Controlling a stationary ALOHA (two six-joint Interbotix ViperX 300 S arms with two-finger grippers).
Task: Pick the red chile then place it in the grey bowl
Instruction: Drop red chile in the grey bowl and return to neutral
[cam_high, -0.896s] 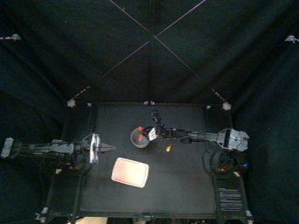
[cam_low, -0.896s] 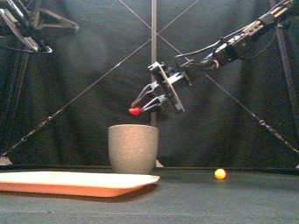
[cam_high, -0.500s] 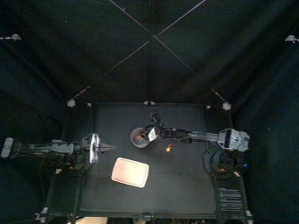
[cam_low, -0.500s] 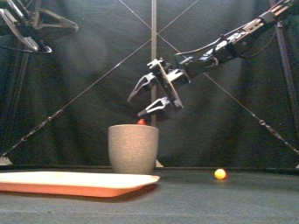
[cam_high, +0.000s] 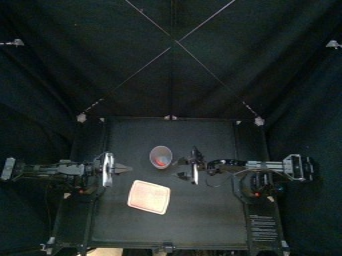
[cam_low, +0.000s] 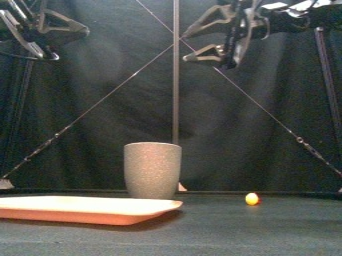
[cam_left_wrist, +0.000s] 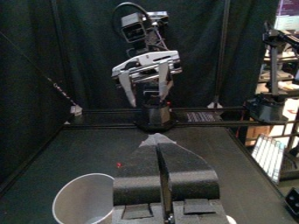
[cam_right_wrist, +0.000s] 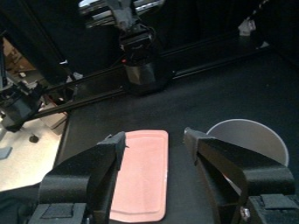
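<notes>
Right fingers (cam_right_wrist: 87, 171) lifted clear of grey bowl (cam_low: 152, 168) | spread wide, empty | left fingers (cam_left_wrist: 140, 171) pressed together

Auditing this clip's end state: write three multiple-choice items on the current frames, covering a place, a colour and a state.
1. Where is the small orange chile? A on the tray; B on the table, right of the grey cup; C between jaws.
2. The flat tray is: A pink; B blue; C white.
3. The right gripper is: A shut on the chile; B open, empty; C shut, empty.
B: front view shows it beside the cup. A: top and front views agree. B: its jaws stand apart, nothing held.
</notes>
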